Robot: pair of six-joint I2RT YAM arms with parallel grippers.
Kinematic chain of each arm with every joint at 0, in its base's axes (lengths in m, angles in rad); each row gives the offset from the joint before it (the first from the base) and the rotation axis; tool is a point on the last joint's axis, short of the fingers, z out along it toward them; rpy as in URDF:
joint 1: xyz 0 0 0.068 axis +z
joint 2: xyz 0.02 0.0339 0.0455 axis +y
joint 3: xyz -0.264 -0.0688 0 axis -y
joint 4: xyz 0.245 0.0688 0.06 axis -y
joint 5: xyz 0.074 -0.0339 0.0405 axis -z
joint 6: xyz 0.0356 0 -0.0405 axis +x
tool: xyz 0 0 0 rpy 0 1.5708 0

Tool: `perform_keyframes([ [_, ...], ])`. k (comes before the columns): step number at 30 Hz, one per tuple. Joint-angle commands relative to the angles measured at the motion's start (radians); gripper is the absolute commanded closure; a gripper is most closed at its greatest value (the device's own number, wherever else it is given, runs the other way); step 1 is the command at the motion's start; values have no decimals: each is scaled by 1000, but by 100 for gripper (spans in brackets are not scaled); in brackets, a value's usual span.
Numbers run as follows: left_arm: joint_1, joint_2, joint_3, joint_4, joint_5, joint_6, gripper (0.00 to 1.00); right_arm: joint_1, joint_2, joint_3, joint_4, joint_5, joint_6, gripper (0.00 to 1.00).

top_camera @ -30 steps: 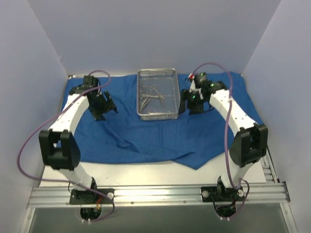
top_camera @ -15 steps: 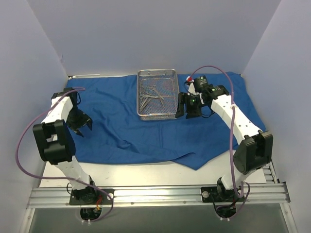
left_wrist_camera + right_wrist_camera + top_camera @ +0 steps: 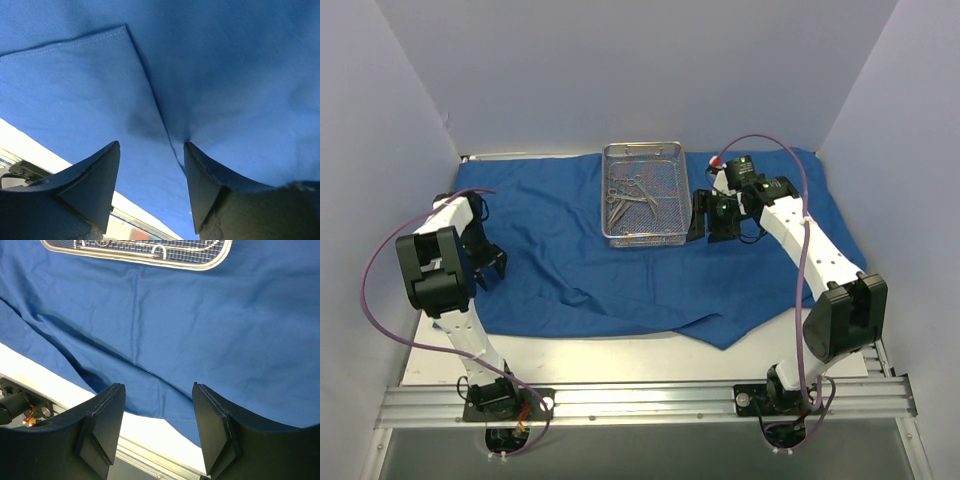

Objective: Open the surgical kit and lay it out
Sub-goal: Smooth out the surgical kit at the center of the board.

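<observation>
Left gripper [image 3: 151,150]: mine, fingers spread, empty, low over a creased hem of the cloth [image 3: 570,240] near its left edge. Right gripper [image 3: 159,390]: also spread, empty, just beside the tray's [image 3: 642,241] right side. Tray sits far centre on the cloth, w/ instruments [image 3: 630,195] heaped inside. Cloth looks opened out but is rumpled along the near edge. Likely step: pinching the cloth's hem w/ the left gripper to spread it out. To do it well, I come down from above w/ the left gripper, pinch just the hem, watch for snags, and lay the cloth flat, without wrinkles.
</observation>
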Motion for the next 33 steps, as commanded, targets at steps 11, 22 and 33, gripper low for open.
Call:
perform_keyframes([
  [11,21,14,-24,6,-46,-22,68,-19,-39,-12,10,-18,-15,44],
  [22,34,-44,-62,-2,-43,9,98,-17,-43,-10,13,-27,-9,44],
  [33,178,-417,-127,-134,-127,74,98,151,-54,-7,13,-35,-9,44],
])
